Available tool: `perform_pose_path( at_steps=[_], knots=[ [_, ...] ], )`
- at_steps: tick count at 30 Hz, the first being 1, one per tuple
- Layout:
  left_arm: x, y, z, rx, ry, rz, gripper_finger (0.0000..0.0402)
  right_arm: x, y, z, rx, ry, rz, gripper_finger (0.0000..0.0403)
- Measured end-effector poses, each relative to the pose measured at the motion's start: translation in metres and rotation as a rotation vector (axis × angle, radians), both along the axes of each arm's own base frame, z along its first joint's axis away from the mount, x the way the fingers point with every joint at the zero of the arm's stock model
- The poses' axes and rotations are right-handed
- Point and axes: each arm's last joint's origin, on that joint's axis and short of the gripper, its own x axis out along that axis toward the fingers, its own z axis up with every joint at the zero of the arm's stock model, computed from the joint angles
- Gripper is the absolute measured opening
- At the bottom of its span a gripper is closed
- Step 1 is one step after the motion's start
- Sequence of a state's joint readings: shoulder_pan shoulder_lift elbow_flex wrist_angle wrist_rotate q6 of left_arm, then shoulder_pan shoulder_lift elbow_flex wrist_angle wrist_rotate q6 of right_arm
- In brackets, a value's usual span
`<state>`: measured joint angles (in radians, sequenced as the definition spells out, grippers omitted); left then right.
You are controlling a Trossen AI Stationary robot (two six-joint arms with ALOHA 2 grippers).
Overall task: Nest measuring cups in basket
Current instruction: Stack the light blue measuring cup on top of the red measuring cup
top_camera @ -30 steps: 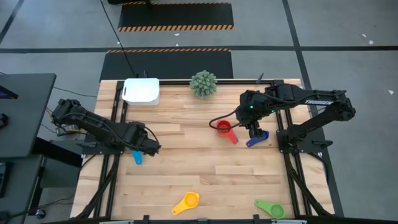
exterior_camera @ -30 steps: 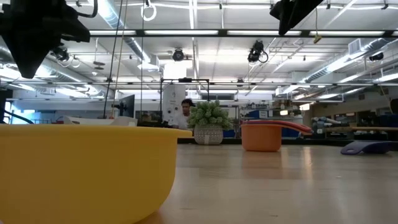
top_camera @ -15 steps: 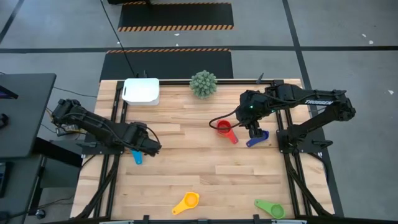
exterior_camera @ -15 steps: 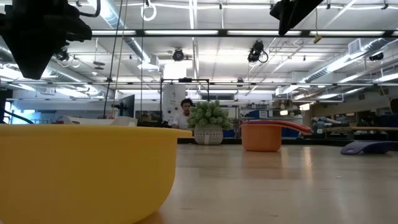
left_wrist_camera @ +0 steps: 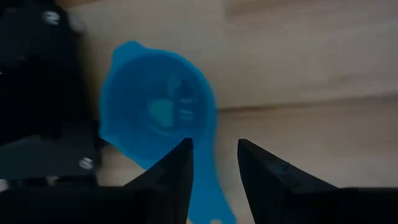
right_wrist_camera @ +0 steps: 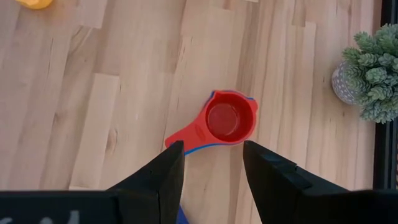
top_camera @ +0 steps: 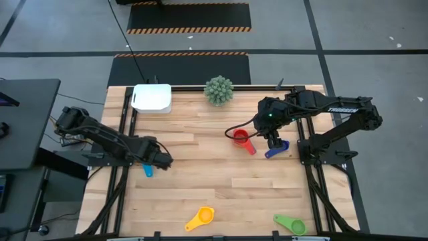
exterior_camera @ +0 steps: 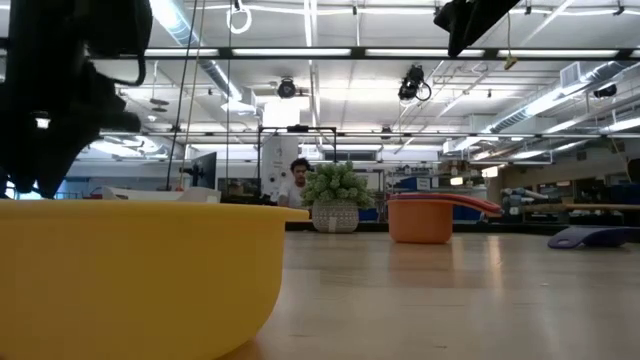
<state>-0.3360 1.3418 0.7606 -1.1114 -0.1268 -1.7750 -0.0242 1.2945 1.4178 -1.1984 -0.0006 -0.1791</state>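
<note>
We count the measuring cups scattered over the wooden table (top_camera: 214, 181): a light blue cup (top_camera: 148, 169) lies at the left side, a red cup (top_camera: 241, 139) sits near the middle with its handle pointing toward the front edge, a dark blue cup (top_camera: 275, 150) lies just to its right, and the yellow cup (top_camera: 201, 217) and green cup (top_camera: 289, 223) rest well apart from those, along the front edge. The basket (top_camera: 152, 98), white and square, stands at the back left of the table, with no cup in it that we can see. The left gripper (top_camera: 160, 159) is low over the light blue cup; in the left wrist view its two fingers (left_wrist_camera: 176, 168) stand a little apart on either side of the cup's handle, and we cannot tell whether they press on it or stand free. The right gripper (top_camera: 273, 141) hangs between the red cup and the dark blue one, its jaws partly open and empty (the right wrist view looks straight down past them onto the red cup (right_wrist_camera: 229, 121), with a blue edge peeking out beneath it). A green spiky plant (top_camera: 219, 90) in a small pot stands at the back of the table, right of the basket. In the low view the yellow cup (exterior_camera: 130, 270) fills the near left, and a person (exterior_camera: 296, 181) shows far behind the plant.
</note>
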Motion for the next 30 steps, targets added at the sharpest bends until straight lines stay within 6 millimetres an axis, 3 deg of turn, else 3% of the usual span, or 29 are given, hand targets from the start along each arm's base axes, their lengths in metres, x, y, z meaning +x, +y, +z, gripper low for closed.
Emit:
perform_pose_path(
  at_steps=[19, 22, 27, 30],
  knots=[
    [-0.012, 0.012, -0.035, 0.015, -0.014, 0.031, 0.0127, 0.0, -0.001, 0.0, -0.023, 0.0, -0.016, 0.0171],
    [-0.01, 0.012, -0.035, -0.003, -0.029, 0.042, 0.0101, 0.0, -0.001, 0.0, -0.024, 0.001, -0.015, 0.0171],
    [0.0, 0.012, -0.035, -0.047, -0.111, 0.021, 0.0019, -0.001, -0.001, 0.0, -0.028, 0.001, -0.009, 0.0168],
    [0.009, 0.012, -0.033, -0.101, -0.172, 0.012, 0.0014, -0.004, -0.001, 0.0, -0.03, 0.019, 0.0, 0.0164]
  ],
)
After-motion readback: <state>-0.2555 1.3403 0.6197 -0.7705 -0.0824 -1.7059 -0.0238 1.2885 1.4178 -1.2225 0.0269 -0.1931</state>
